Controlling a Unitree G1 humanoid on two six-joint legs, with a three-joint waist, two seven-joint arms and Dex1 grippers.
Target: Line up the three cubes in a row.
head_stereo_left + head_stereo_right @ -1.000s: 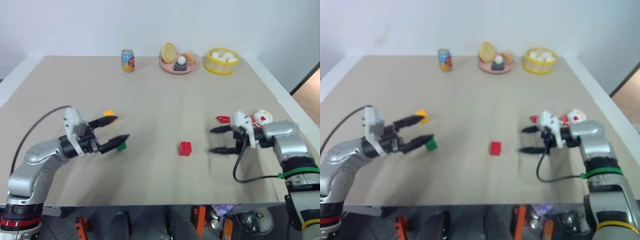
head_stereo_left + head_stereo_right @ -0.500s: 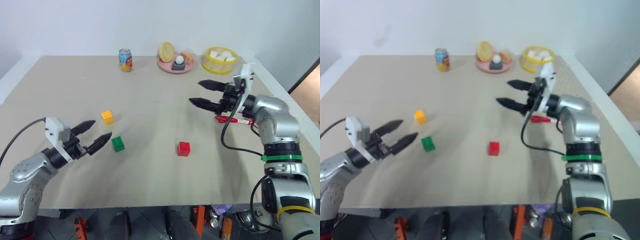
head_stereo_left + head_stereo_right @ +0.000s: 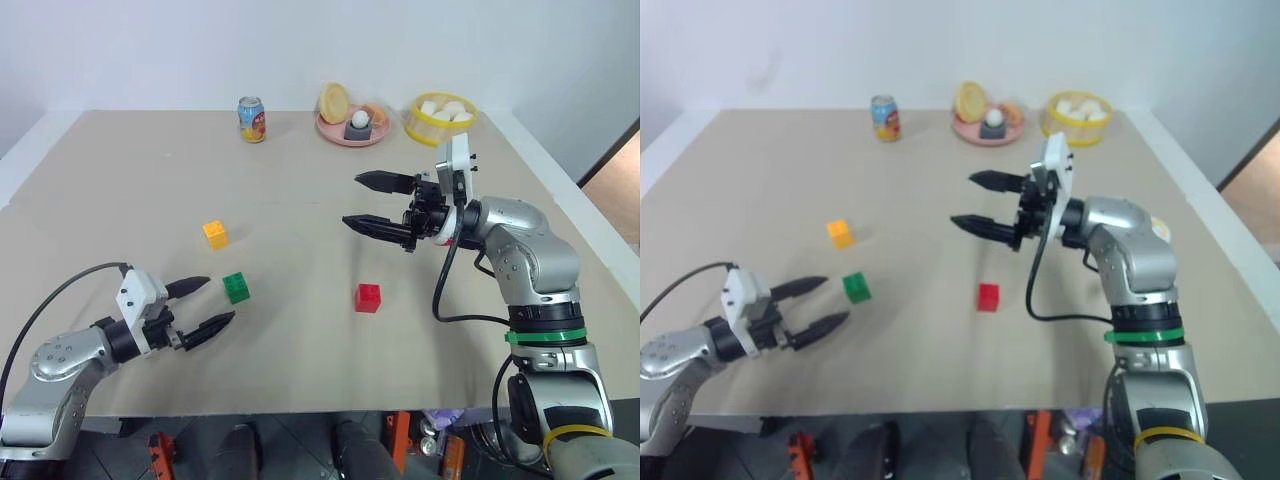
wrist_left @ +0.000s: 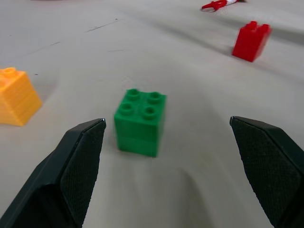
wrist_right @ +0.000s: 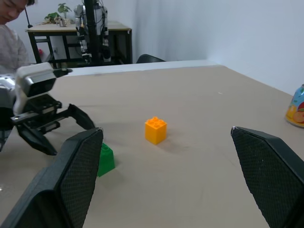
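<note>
Left hand: the left hand (image 3: 203, 305) hangs low over the near left part of the counter (image 3: 300, 200), pointing level toward the green cube (image 3: 236, 287); its two black fingers are spread wide and grasp nothing.
Right hand: the right hand (image 3: 377, 202) is raised above the middle of the counter, reaching level toward the robot's left, fingers spread wide and released.
Cubes: the green cube sits just beyond the left hand's fingertips; the yellow-orange cube (image 3: 215, 234) lies farther back and slightly left of it; the red cube (image 3: 368, 297) rests apart to the right, below the right hand. They form no row yet.
Open room: bare counter lies between the green and red cubes. A soda can (image 3: 252, 119), pink plate (image 3: 337, 136) and yellow bowl (image 3: 440, 131) line the far edge.
Change: a second ago the left hand was higher, over the green cube; the right hand was low at the right side and has swung up and inward.
</note>
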